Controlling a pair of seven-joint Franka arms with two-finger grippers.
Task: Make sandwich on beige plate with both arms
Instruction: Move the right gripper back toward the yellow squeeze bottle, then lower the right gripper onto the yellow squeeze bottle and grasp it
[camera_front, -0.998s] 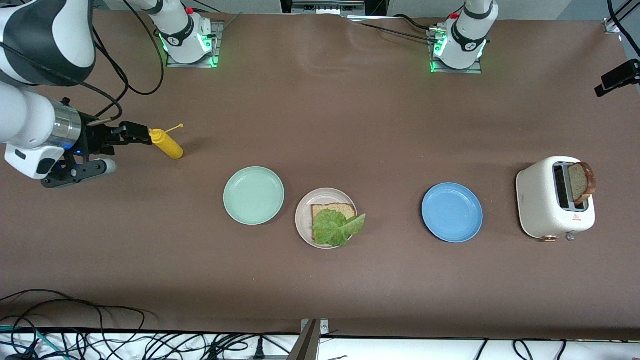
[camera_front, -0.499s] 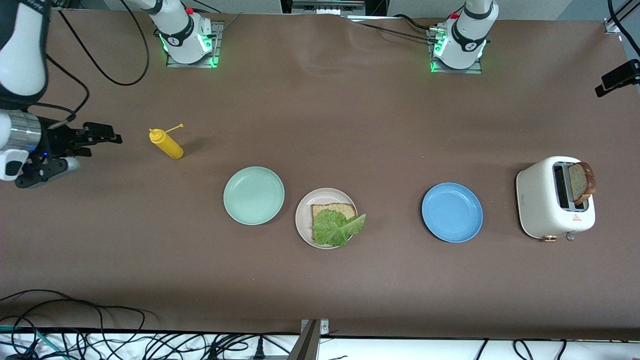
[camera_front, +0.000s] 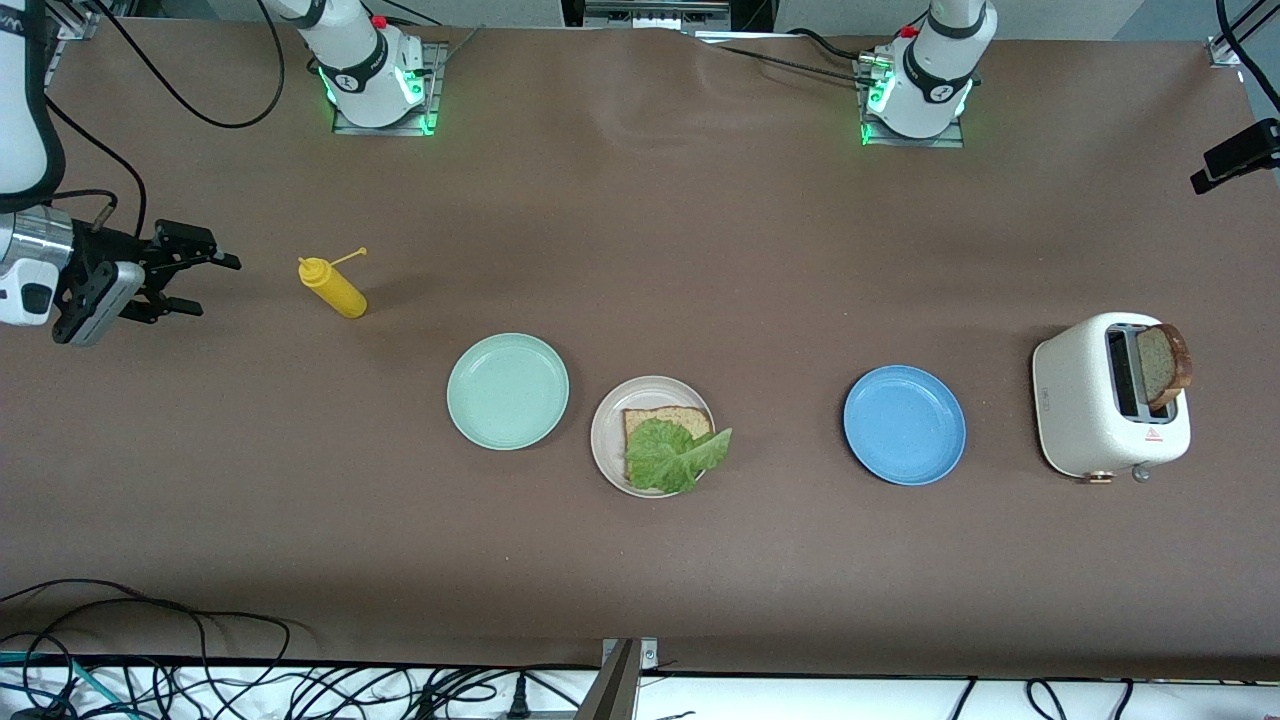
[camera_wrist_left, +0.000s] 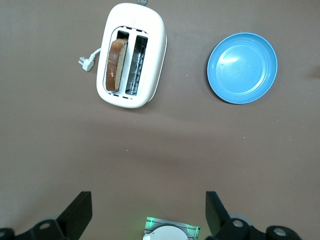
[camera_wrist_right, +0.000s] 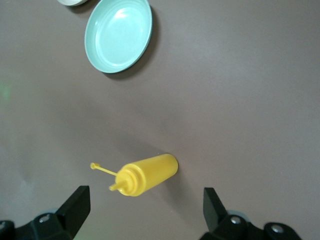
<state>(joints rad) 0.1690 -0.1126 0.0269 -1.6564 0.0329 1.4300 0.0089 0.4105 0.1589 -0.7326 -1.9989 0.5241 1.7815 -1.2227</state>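
one slice of bread (camera_front: 665, 422) with the lettuce leaf (camera_front: 675, 455) lies on the beige plate (camera_front: 607, 440); the second slice (camera_front: 1162, 365) stands in the toaster (camera_front: 1085, 410). the right gripper (camera_front: 200, 282) has drawn back from the mustard bottle (camera_front: 335, 287), fingers wide and empty. the left gripper (camera_wrist_left: 149, 212), also wide, hangs high over the table by the toaster, so the top slice seems next.

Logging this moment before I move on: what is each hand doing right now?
Left hand: open, holding nothing, high over the table by the toaster.
Right hand: open, holding nothing, beside the yellow bottle.
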